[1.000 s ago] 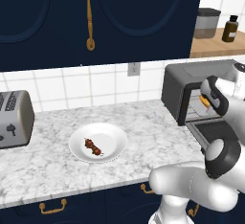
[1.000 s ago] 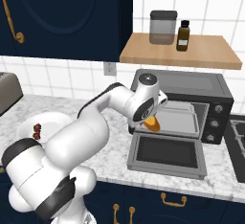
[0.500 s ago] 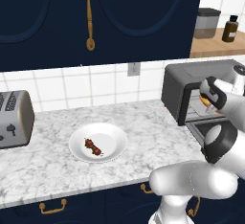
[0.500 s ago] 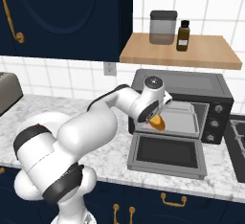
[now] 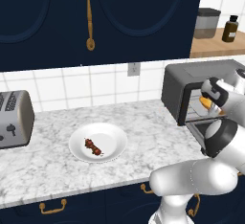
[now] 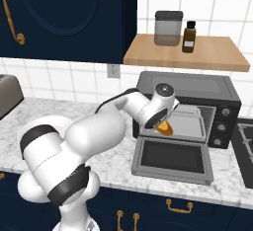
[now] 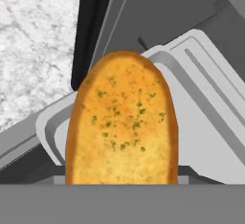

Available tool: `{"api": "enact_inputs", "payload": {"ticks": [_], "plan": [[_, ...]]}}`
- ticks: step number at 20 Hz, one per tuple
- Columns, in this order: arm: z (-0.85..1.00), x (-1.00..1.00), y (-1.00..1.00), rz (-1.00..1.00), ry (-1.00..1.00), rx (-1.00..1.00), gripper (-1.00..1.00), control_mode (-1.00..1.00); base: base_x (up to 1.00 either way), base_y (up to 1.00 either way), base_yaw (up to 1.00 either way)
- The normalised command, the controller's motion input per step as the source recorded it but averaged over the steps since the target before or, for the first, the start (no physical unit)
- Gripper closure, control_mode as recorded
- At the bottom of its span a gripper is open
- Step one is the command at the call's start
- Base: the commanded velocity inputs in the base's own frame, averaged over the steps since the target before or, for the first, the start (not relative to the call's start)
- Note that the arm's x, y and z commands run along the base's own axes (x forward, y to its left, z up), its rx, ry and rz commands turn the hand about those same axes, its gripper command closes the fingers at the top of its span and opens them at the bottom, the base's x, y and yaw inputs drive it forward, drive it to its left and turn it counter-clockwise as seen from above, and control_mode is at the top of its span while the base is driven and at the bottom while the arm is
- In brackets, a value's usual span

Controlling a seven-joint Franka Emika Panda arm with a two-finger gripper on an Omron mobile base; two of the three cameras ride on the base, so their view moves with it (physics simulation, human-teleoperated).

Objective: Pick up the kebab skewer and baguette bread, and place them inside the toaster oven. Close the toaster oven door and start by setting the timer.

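So the gripper (image 6: 162, 124) has pushed a bit further in over the last second and is now right at the toaster oven's (image 6: 190, 107) open mouth, pinching the baguette bread (image 6: 164, 127) just above the inner tray (image 7: 201, 98). Looks like the drop-off is close. The kebab skewer (image 5: 93, 147) hasn't budged from its white plate (image 5: 112, 139), so that's next, then the toaster oven door (image 6: 172, 159), which lies flat open.

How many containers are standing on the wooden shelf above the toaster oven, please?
2: a grey canister toward the left of the wooden shelf, and a dark bottle just right of it. Nothing else shows there.
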Motion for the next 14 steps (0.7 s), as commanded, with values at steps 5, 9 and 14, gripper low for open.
{"api": "enact_inputs", "payload": {"ticks": [5,9,14], "plan": [[0.0,0.17,0.0,0.14,0.0,-0.09,1.0,-1.0,0.0,0.0,0.0],[0.0,0.34,0.08,0.11,0.0,-0.06,1.0,-1.0,0.0,0.0,0.0],[0.0,0.01,0.08,0.06,0.02,-0.09,1.0,-1.0,0.0,0.0,0.0]]}}
